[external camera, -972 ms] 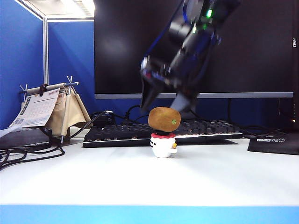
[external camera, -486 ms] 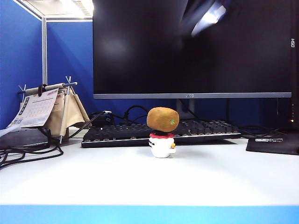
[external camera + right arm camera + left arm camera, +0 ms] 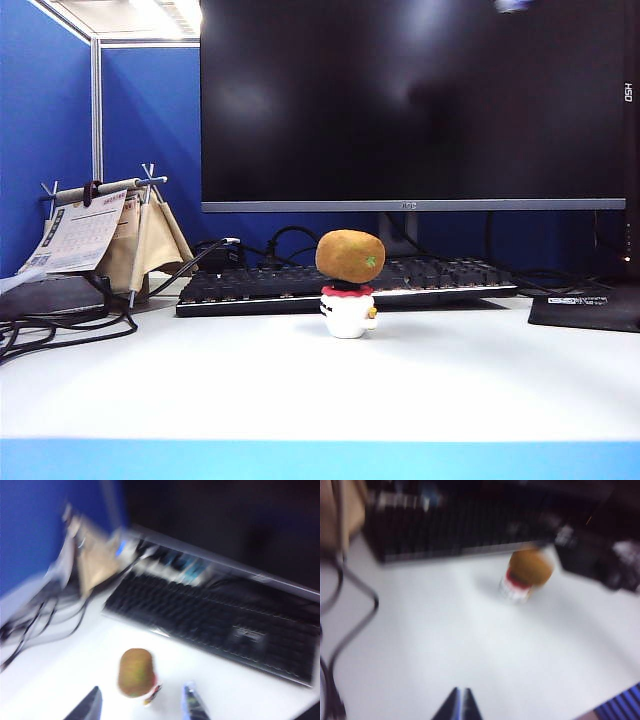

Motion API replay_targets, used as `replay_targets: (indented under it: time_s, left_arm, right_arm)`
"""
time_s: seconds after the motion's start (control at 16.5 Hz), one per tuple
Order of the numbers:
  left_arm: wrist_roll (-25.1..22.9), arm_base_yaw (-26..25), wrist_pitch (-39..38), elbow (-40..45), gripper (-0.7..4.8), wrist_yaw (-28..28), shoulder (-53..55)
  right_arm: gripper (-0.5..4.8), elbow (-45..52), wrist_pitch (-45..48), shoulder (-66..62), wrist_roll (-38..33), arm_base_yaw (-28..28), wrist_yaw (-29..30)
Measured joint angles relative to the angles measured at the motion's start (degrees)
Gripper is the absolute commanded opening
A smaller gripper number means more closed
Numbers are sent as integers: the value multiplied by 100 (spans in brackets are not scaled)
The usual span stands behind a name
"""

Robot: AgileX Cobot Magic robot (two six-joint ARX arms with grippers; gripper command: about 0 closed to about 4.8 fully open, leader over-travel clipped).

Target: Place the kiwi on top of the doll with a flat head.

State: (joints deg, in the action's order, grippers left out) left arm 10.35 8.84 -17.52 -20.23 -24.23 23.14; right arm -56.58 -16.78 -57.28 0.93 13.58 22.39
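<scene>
One kiwi, one doll with a flat head, one keyboard, one monitor, one desk calendar.

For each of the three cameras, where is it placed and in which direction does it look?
Exterior view: low at the table edge, facing the monitor; no arm shows.
Left wrist view: above the table, looking down; shut left gripper tips show.
Right wrist view: high, looking down at the keyboard; parted right gripper fingers show.
All share the kiwi resting on the doll.

A white tabletop with a light blue front edge stands against deep blue partition walls. A large dark monitor looms behind a black keyboard, ceiling lights glowing overhead.
</scene>
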Motion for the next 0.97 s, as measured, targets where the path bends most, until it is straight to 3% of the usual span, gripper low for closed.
replay_targets:
  time_s: [0.12,0.3,0.36,0.61,0.97]
  left_arm:
    - [2,2,295,262,19,-111,9]
    - [-138,138,483,260,-6,-223,9]
    - [-417,280,533,267,-6,-492,15]
    - [-675,754,584,282,-6,-1012,448]
    - [-691,1749,654,326,-6,-883,1639]
  right_arm:
    - [206,1541,1040,933,-562,0,-448]
    - [206,2549,1373,1652,-763,7,-573]
    - [206,3071,1473,1996,-826,9,-612]
    - [198,4116,1714,2441,-1102,7,-811]
    - [198,5014,2212,2524,-1209,11,-719]
